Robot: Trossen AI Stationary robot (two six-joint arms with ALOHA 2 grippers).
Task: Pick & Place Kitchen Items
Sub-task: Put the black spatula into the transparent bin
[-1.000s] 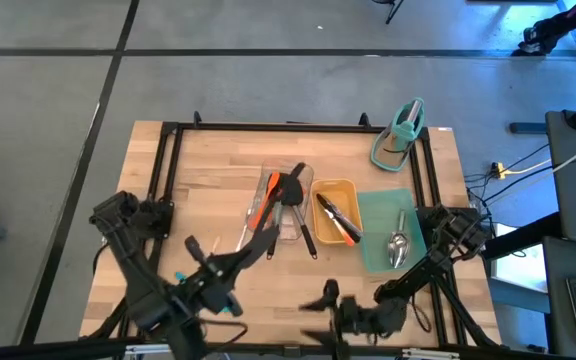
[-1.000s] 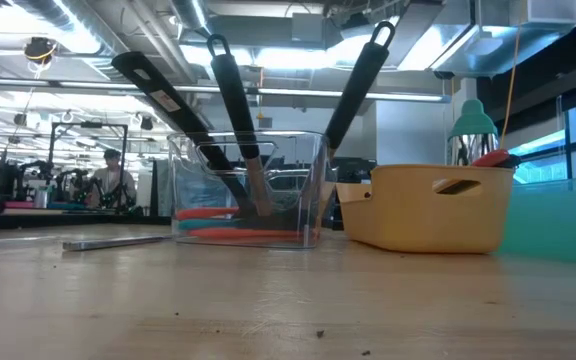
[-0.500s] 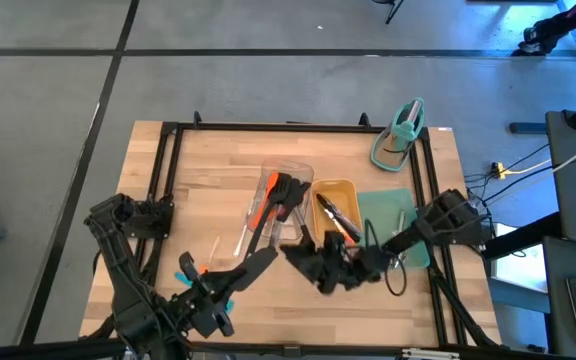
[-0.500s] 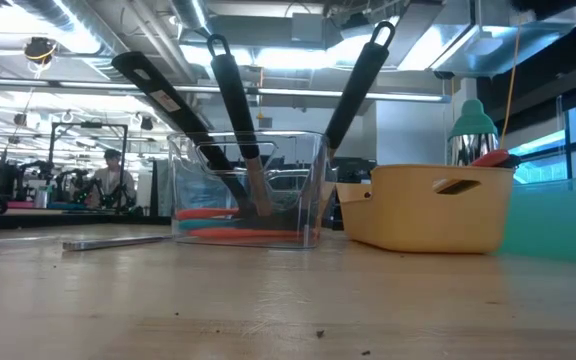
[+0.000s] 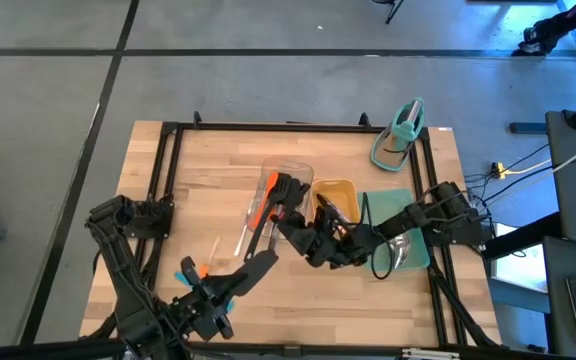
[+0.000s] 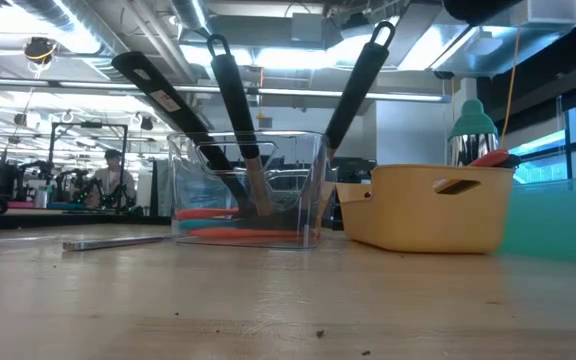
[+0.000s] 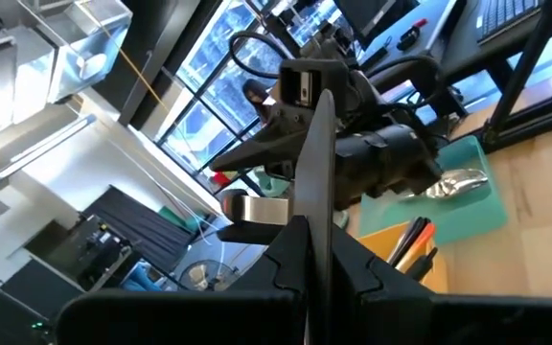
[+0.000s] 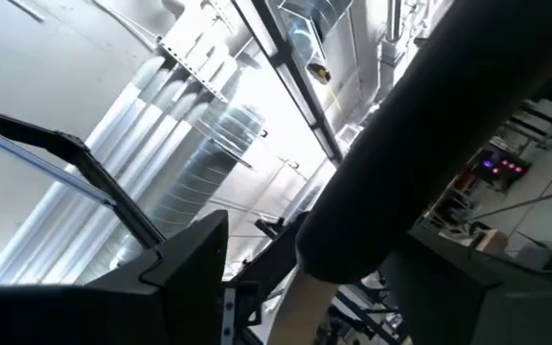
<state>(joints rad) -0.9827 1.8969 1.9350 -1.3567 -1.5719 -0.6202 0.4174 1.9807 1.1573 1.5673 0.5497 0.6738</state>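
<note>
Over the middle of the table [image 5: 208,190], the right arm is reaching in from the right side, and its tool [image 5: 290,222] is hanging just near of the clear tray [image 5: 300,172], at that tray's near right corner and beside the left wall of the yellow tray [image 5: 353,187]. Its fingers are standing wide apart, and nothing can be seen between them in the high view. The left tool [image 5: 264,260] is waiting well back toward the near edge, pinched shut on the thin black blade of a turner, which is standing edge-on between its two fingers [image 7: 307,251] in its own wrist view.

The other kitchen items are lying in three places — black slotted turners [image 5: 286,188] and an orange spatula [image 5: 264,195] in the clear tray, black-handled tongs [image 5: 336,218] with orange tips in the yellow tray, and a shiny steel spoon [image 5: 400,250] on the teal mat [image 5: 378,208] at the right. From table height the turner handles [image 6: 230,120] are leaning up and out of the clear tray at a slant.

What the coming move seems to be turning on is this: the left tool is holding a turner by its blade, with the handle at the right tool's open fingers, to be taken over. The right arm is plainly the nearer one to that handle. Its fingers would probably need to be straddling a handle across its width — closing left-to-right — rather than along it; whether they are already lined up that way cannot be told.
</note>
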